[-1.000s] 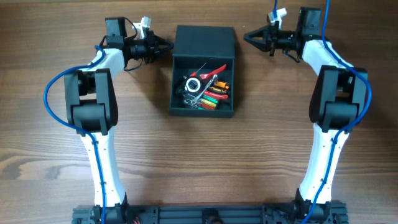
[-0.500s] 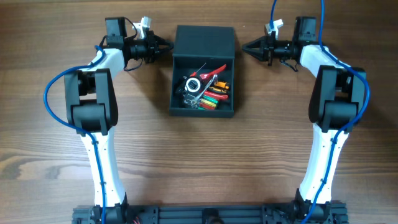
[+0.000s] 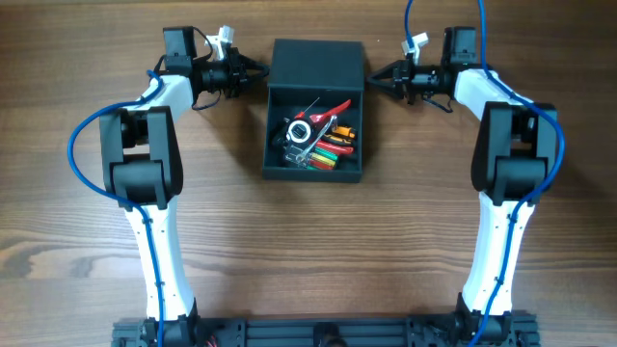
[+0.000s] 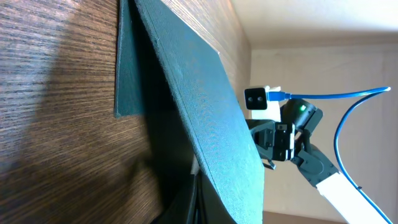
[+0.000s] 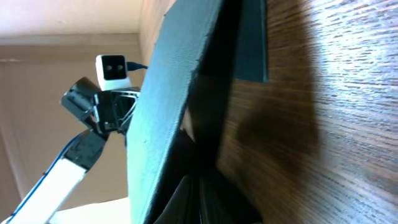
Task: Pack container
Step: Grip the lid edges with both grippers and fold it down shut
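The dark teal-grey container (image 3: 313,174) stands open at the table's back middle, its flat lid (image 3: 318,63) raised behind the box. Inside lie several hand tools (image 3: 318,135) with red, orange and green handles and a tape measure. My left gripper (image 3: 262,69) is shut, its tip at the lid's left edge. My right gripper (image 3: 372,75) is shut, its tip at the lid's right edge. In the left wrist view the tilted lid (image 4: 199,124) stands just beyond the shut fingers (image 4: 196,208). In the right wrist view the lid (image 5: 168,106) does the same above the fingers (image 5: 199,202).
The wooden table (image 3: 308,251) surrounds the container. Each wrist view shows the other arm's gripper and camera beyond the lid: the right one (image 4: 283,134) and the left one (image 5: 102,99). Blue cables loop off both arms.
My right gripper has moved left, from well off the container to the lid's right edge. The left arm and the container have not moved.
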`<state>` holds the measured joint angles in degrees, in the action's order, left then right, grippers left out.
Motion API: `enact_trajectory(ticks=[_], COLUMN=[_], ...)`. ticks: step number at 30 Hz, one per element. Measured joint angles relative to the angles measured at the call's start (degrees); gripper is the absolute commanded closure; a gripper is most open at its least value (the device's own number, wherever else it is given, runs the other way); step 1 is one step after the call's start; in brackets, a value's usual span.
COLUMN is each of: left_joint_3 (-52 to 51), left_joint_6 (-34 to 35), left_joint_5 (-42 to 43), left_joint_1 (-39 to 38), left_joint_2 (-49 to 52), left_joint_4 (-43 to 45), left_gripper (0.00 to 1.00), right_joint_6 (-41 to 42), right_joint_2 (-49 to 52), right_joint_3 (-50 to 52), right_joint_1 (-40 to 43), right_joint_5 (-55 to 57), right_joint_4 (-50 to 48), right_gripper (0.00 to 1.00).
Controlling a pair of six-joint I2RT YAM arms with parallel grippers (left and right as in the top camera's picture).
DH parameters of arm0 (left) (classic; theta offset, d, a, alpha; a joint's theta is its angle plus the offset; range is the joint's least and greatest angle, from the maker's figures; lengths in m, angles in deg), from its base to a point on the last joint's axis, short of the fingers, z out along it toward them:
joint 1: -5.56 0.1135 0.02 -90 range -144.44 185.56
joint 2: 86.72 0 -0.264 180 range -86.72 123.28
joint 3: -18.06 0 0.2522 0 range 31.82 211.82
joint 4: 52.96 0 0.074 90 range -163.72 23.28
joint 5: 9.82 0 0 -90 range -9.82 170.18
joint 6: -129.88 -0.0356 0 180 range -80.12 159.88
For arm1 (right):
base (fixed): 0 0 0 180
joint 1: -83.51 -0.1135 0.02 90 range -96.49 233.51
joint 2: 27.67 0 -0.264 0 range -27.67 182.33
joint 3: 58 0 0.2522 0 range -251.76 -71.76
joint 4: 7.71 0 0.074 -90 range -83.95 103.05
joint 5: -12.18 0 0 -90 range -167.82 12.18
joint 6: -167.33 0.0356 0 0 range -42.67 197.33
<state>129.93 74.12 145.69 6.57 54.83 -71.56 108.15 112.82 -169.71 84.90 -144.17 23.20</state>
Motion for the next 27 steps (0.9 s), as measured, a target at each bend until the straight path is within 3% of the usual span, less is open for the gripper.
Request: enact_trajectory(ticks=[11, 19, 27], left_joint_3=[0.00, 0.00, 0.00], left_joint_6=[0.17, 0.68, 0.83], left_joint_5=[0.04, 2.45, 3.91], left_joint_1=[-0.02, -1.01, -1.86], left_joint_2=[0.00, 0.11, 0.11], left_joint_4=[0.22, 3.63, 3.63], left_gripper=[0.96, 0.96, 0.96], right_joint_6=[-2.08, -2.14, -0.37], right_joint_2=[0.00, 0.00, 0.00], right_joint_3=[0.00, 0.00, 0.00], right_joint_1=[-2.36, -2.82, -2.69], right_joint_5=[3.17, -2.99, -6.12], right_joint_4=[-0.11, -7.63, -8.70], right_gripper=[0.96, 0.96, 0.96])
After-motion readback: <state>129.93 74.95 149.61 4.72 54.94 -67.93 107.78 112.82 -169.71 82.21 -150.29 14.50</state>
